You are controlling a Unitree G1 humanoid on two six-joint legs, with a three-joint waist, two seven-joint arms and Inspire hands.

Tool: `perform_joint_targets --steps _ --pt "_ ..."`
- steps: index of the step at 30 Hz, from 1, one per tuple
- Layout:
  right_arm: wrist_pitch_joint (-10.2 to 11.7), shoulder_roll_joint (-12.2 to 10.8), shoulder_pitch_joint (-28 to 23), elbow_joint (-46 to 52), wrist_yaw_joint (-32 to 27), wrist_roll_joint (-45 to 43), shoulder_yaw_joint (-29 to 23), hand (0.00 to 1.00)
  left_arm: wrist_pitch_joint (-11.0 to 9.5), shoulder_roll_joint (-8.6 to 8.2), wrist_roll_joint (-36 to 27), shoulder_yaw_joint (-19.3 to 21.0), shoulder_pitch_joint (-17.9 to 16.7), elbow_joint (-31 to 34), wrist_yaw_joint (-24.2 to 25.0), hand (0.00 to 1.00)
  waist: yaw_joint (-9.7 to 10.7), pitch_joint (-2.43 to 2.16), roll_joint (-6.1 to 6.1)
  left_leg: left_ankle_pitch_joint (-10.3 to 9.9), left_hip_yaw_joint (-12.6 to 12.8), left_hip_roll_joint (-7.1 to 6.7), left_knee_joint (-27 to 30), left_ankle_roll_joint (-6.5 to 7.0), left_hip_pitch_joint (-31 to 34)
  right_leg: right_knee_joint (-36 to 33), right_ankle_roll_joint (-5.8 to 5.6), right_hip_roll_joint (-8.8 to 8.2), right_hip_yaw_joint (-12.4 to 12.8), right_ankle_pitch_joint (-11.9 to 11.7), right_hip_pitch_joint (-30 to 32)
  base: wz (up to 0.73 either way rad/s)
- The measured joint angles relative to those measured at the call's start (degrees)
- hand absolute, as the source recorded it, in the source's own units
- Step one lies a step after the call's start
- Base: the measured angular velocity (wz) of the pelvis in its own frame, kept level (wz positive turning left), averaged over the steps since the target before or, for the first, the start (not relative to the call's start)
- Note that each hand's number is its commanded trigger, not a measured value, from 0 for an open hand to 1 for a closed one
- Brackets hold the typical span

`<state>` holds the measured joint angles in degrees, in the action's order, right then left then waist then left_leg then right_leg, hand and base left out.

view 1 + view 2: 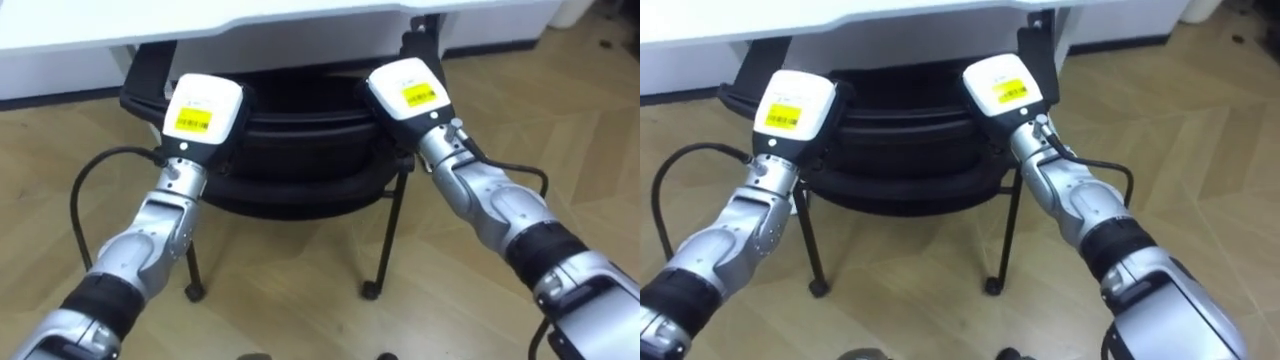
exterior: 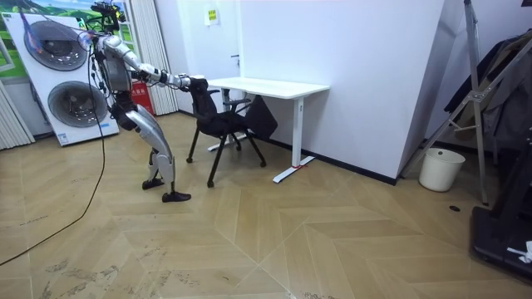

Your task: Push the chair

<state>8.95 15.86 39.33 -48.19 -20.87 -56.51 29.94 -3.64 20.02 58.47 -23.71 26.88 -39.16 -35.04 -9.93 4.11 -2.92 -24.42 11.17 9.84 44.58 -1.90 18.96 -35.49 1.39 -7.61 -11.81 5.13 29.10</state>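
A black chair [image 1: 290, 150] with thin black legs stands in front of me, its seat partly under a white desk [image 1: 200, 25]. My left hand [image 1: 205, 110] rests against the left side of the backrest top. My right hand [image 1: 408, 92] rests against the right side. Both hands show their backs, each with a yellow label. In the room view I stand with knees bent at the room view's left of the chair [image 2: 220, 124], both arms stretched out to its backrest, one foot behind the other. The desk [image 2: 266, 85] stands against a white wall.
Wooden herringbone floor lies all around. Two stacked washing machines [image 2: 58, 75] stand behind me at the room view's left. A white bin [image 2: 440, 169] and a dark metal stand [image 2: 482, 100] are at the room view's right. The desk's white leg [image 2: 296, 137] is beyond the chair.
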Motion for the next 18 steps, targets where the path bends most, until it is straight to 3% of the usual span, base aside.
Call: perform_joint_targets --steps 5,13,15,18 --pt "0.1 0.0 0.0 0.0 1.2 0.0 0.0 1.0 0.3 -0.27 0.0 -0.1 0.0 -0.1 0.3 1.0 1.2 0.05 -0.46 -1.2 1.2 0.73 0.0 -0.63 -1.8 -1.9 0.59 0.97 1.3 1.6 0.1 -0.19" --pt "-0.3 0.1 -0.3 1.4 3.2 0.1 0.0 1.0 0.3 -0.38 0.4 0.5 -0.4 -0.2 0.5 1.0 1.7 -0.03 -0.89 -2.3 2.1 2.66 0.1 -2.79 -4.5 -6.6 2.75 2.2 2.0 6.0 0.5 -0.09" --pt "-0.3 0.0 -0.8 1.7 4.1 0.1 0.1 1.0 0.3 -0.42 0.2 0.5 -0.9 -0.2 0.5 1.0 1.5 -0.16 -0.51 -2.9 2.2 4.45 0.1 -4.04 -6.2 -7.5 3.31 4.31 2.2 7.7 -0.2 -0.09" --pt "-0.3 -0.4 -1.8 2.0 4.4 0.0 0.2 1.0 0.1 -0.36 0.0 0.3 -2.1 -0.2 0.1 1.0 1.0 -0.4 -0.18 -2.8 1.9 5.48 -0.8 -5.66 -8.8 -8.4 4.72 6.15 2.0 9.9 -2.3 -0.09"
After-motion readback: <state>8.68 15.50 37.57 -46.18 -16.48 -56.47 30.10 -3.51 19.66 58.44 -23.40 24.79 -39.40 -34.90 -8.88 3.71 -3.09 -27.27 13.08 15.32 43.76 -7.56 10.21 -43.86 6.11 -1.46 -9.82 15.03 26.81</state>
